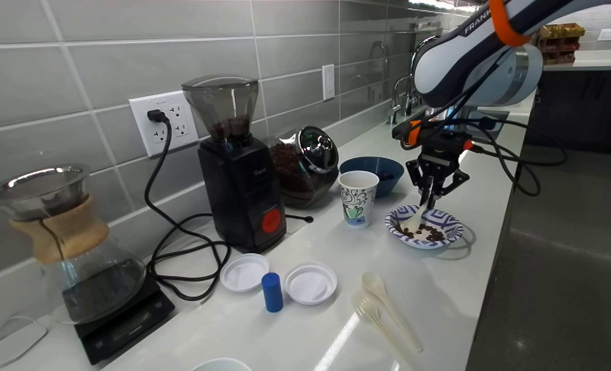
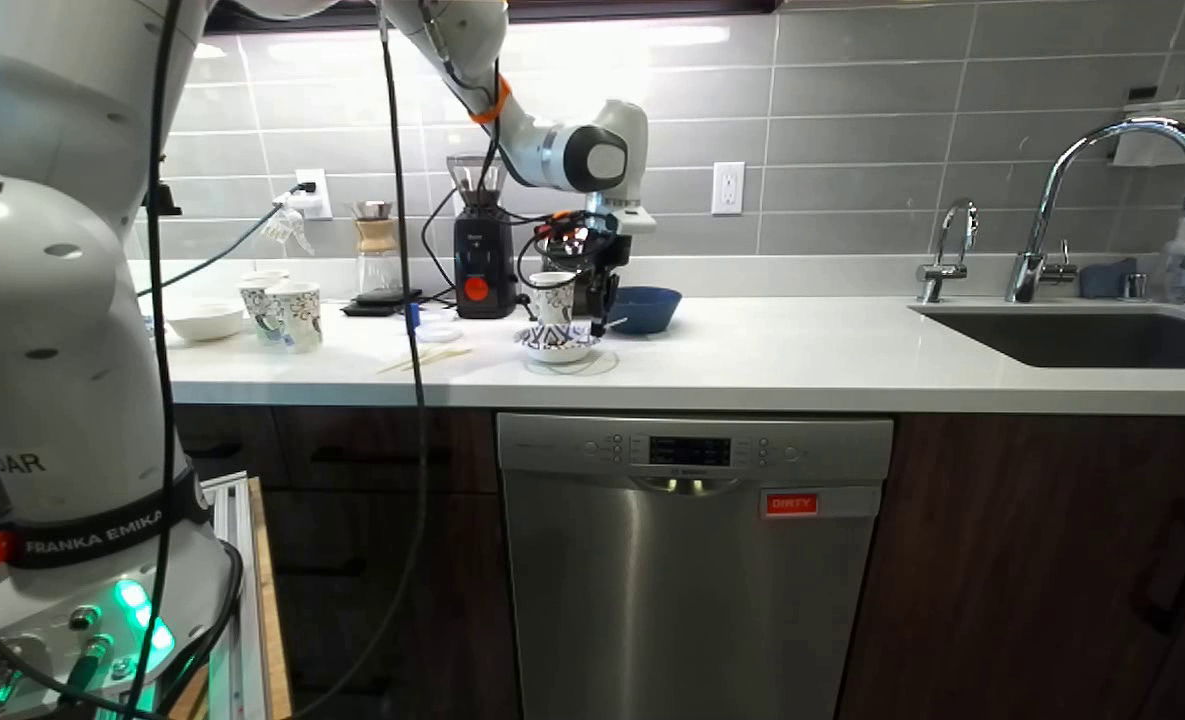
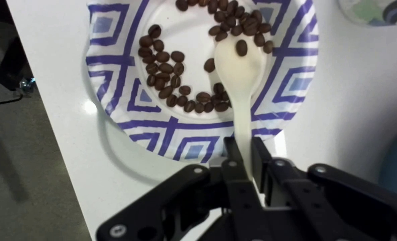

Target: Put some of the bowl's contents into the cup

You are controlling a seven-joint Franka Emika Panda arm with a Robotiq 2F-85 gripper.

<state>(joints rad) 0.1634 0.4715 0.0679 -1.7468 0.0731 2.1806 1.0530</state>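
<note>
My black gripper [image 3: 244, 144], shown in the wrist view, is closed on the slender handle of a smooth, cream plastic spoon [image 3: 242, 100], its straight, flat-faced fingers [image 3: 259, 152] lying to either side. The spoon's oval head, bearing one bean [image 3: 241, 48], reaches inside the bowl [image 3: 188, 40], a wide, shallow white dish with a geometric blue and purple pattern around its rim. Glossy brown coffee beans [image 3: 166, 68], ovoid and some showing a centre crease, gather in curved clusters along the edge of its floor. Just beside the bowl, in an exterior view, the cup [image 1: 358, 201] stands upright: tapered, paper-like, white, printed with scrolls and a green motif; its inner base is hidden from me. Near the cup sit a deeper, plain dark-blue bowl [image 1: 389, 186] and a rounded glass jar [image 1: 295, 170] of dark beans with a slanting, mirror-bright lid. Next to the jar is a coffee grinder [image 1: 241, 193], a black block with a smoky, flared hopper. Farther along the glossy white counter [image 1: 439, 293], a blue cylinder [image 1: 272, 292] stands beside two shallow white lids [image 1: 311, 283]. Farther still, a waisted glass jug [image 1: 63, 234] with a wooden collar stands on a flat black scale [image 1: 135, 319].
</note>
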